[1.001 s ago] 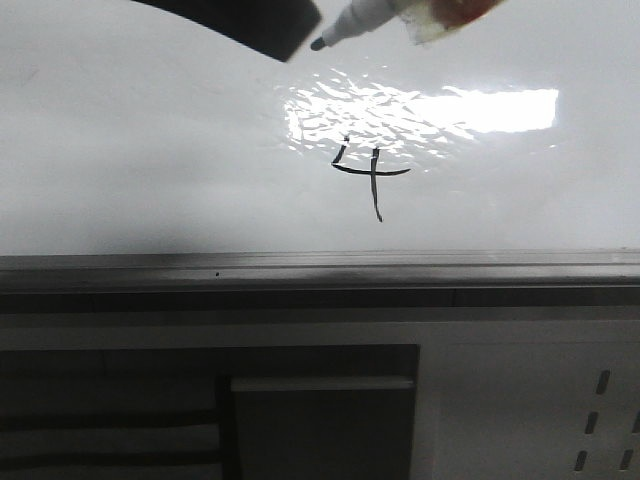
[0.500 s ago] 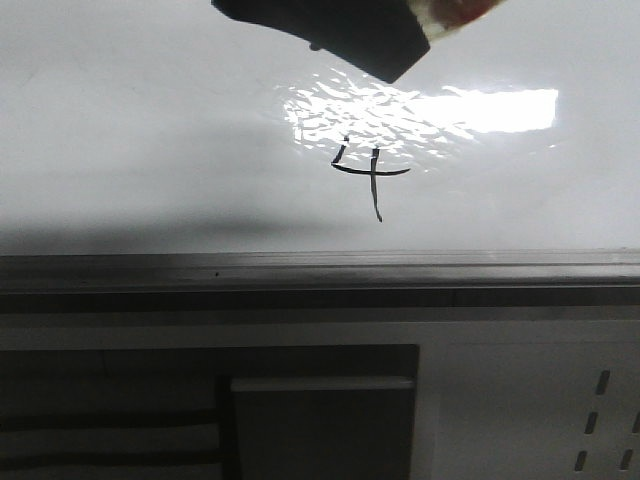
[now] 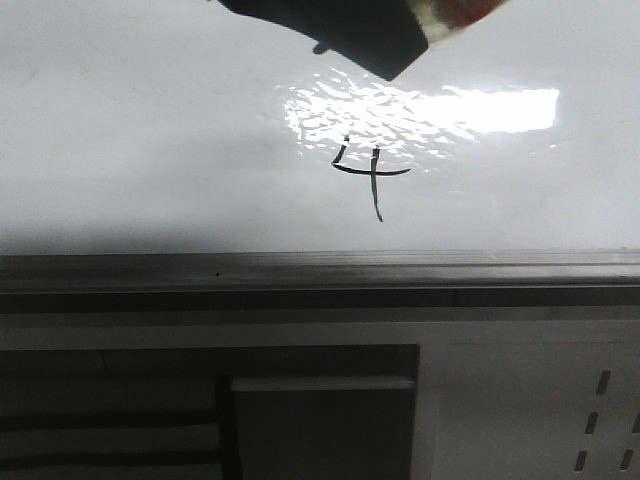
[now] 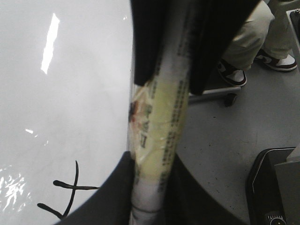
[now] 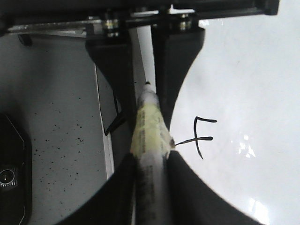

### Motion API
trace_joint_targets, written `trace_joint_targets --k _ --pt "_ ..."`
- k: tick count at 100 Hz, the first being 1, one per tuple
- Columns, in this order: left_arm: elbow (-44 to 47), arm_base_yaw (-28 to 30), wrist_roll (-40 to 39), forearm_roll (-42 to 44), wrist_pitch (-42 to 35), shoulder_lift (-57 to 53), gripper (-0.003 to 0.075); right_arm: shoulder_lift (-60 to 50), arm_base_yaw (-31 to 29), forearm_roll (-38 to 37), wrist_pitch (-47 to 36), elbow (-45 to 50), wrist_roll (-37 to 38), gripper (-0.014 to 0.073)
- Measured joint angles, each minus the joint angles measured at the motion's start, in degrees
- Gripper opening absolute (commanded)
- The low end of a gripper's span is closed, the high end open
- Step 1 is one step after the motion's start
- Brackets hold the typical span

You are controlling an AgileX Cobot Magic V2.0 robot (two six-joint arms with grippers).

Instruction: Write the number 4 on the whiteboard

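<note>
the number 4 [image 3: 370, 175] sits finished just below the rippled glare at centre of the glossy whiteboard [image 3: 130, 150], thin black strokes with a long tail. since a second ago a dark gripper has slid across the top of the frame, covering the marker [image 5: 149, 140] tip. our left gripper [image 4: 150, 187] and right gripper [image 5: 149, 161] both pinch its taped barrel, suggesting a handover.

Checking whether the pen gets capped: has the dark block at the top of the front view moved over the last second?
Yes. The dark block has slid right, towards the bright reflection, and now covers nearly all the marker; the 4 is unchanged.
</note>
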Motion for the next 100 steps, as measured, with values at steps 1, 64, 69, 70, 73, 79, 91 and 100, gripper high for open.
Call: trace_joint_targets --k 1,64,69,70,73,79,91,100 --pt "0.00 0.00 0.00 0.00 0.10 0.00 -0.0003 0.00 0.00 0.00 0.00 0.00 0.00 0.0260" --pt "0.00 13.15 -33.83 12.69 0.67 -0.11 -0.0020 -12.76 -8.86 -16.31 2.51 1.17 25.60 0.0307" --pt "0.72 14.93 -38.31 14.83 0.88 -0.82 -0.0020 -12.90 -9.11 -16.31 2.63 1.93 25.94 0.0307" --pt "1.02 15.18 -39.32 15.26 0.88 -1.12 -0.0020 -12.94 -9.11 -16.31 2.63 2.03 25.95 0.0307" --pt "1.77 16.11 -41.02 15.97 0.88 -1.84 -0.0020 -12.94 -9.11 -16.31 2.75 2.44 26.05 0.0307" --pt "4.04 18.11 -43.76 16.95 0.18 -4.11 -0.0020 -12.94 -9.11 -16.31 2.76 3.19 26.08 0.0307" --pt "9.83 21.52 -47.12 17.33 -2.96 -9.81 -0.0020 -12.94 -9.11 -16.35 2.83 4.07 26.18 0.0307" --pt "15.06 24.33 -48.69 17.33 -5.56 -13.98 -0.0020 -12.94 -9.11 -16.35 2.83 4.07 26.18 0.0307"
